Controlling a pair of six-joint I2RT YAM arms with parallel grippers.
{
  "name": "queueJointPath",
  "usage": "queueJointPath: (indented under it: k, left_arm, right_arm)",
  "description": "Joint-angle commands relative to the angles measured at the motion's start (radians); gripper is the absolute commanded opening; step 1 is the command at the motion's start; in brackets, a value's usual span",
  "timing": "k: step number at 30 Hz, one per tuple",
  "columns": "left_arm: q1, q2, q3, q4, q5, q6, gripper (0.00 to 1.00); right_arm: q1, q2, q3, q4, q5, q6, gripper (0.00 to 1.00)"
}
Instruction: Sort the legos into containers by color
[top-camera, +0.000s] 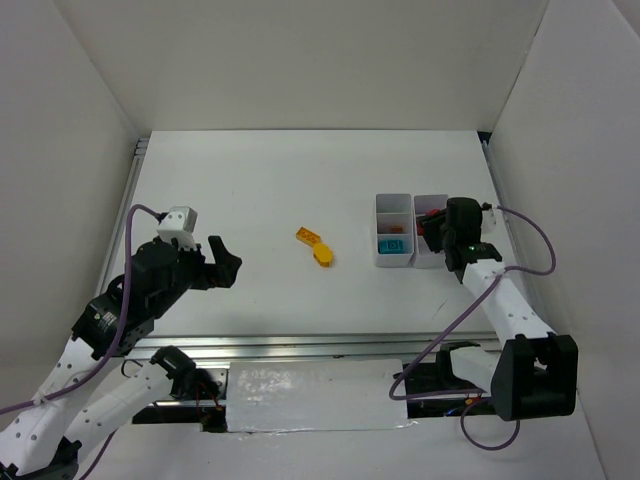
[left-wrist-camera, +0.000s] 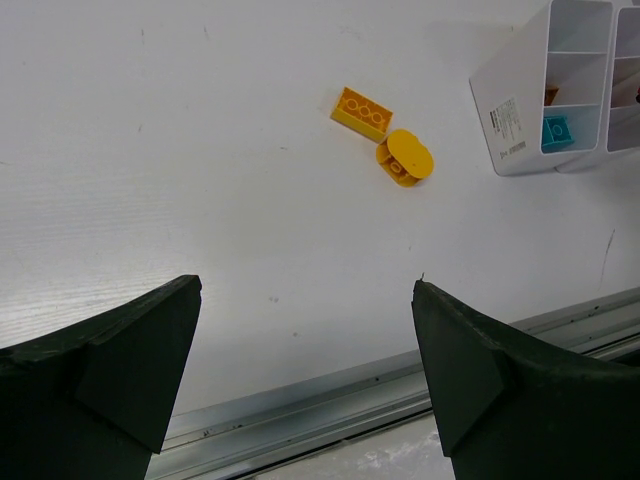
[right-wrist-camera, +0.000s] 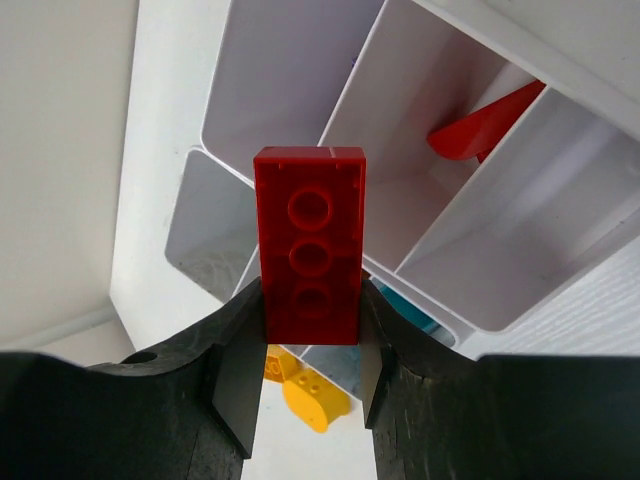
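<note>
Toward the left of the table (top-camera: 250, 180), the left gripper (left-wrist-camera: 305, 300) is held above the white surface. Its jaws are spread wide and nothing is gripped; its dark fingers (left-wrist-camera: 130, 360) are seen far apart, with only bare table between them.

Near the middle of the table, well apart from that gripper, two legos are left lying loose. A yellow rectangular brick (top-camera: 309, 237) is seen, and a yellow oval brick (top-camera: 323, 256) is placed just beside it, slightly nearer and to the right. The two touch.

Further right, the white tray (top-camera: 394, 197) is set on the table. In its left column a teal brick (top-camera: 392, 245) is seen in the nearest compartment, and an orange brick (left-wrist-camera: 551, 95) in the one behind it. A red piece (right-wrist-camera: 480, 125) is lodged in a compartment of the right column.

Over the near part of that right column the right gripper (right-wrist-camera: 310, 310) is positioned. A red brick (right-wrist-camera: 309, 258) is clamped lengthwise between its jaws, its face with three round rings turned toward the wrist camera. The brick is held above the tray; the compartment directly beneath cannot be told.
</note>
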Motion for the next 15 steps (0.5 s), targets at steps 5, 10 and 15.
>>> queueJointPath:
  k: [5, 10, 15]
  left_arm:
    - [-0.005, 0.000, -0.003, 0.035, 0.011, 0.012, 1.00]
    - [-0.005, -0.003, -0.003, 0.036, 0.011, 0.012, 1.00]
    - [-0.007, -0.002, -0.003, 0.038, 0.016, 0.015, 1.00]
  right_arm:
    - [-0.017, 0.050, 0.021, 0.077, -0.013, 0.065, 0.36]
    - [-0.023, 0.052, 0.021, 0.081, -0.004, 0.071, 0.36]
    - [-0.031, 0.038, 0.026, 0.061, 0.014, 0.066, 0.49]
